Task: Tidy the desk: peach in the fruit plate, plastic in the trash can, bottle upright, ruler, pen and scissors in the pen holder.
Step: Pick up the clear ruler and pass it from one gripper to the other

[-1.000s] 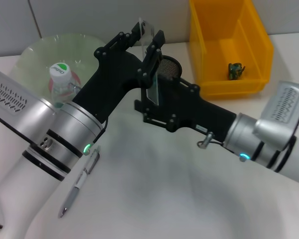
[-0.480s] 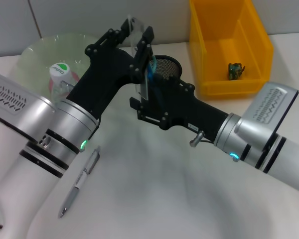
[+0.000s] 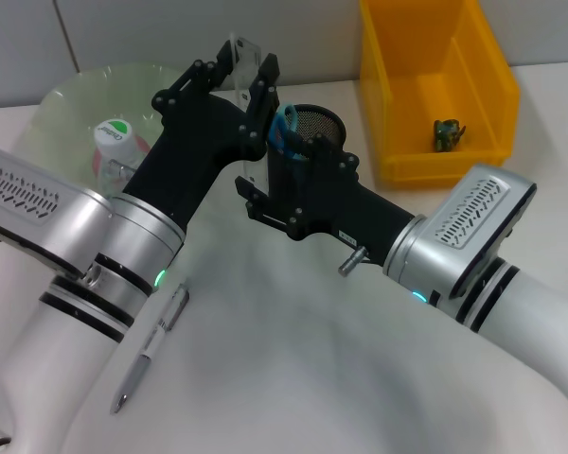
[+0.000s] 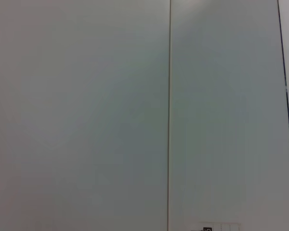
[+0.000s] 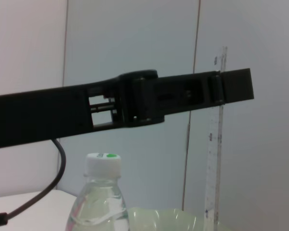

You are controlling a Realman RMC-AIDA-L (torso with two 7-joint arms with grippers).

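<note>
My left gripper (image 3: 239, 68) holds the clear ruler (image 3: 242, 52) upright.
My right gripper (image 3: 282, 151) is at the pen holder (image 3: 317, 123); it is open.

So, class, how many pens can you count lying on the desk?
1: a slim silver pen lies on the white desk beside the left arm. Others may be hidden beneath the arms.

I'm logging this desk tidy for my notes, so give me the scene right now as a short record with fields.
left gripper: shut on the clear ruler, held upright left of the pen holder
right gripper: at the pen holder, by blue scissors handles
bottle: upright, by the green fruit plate
pen: lying on the table
yellow bin: small dark item inside
</note>
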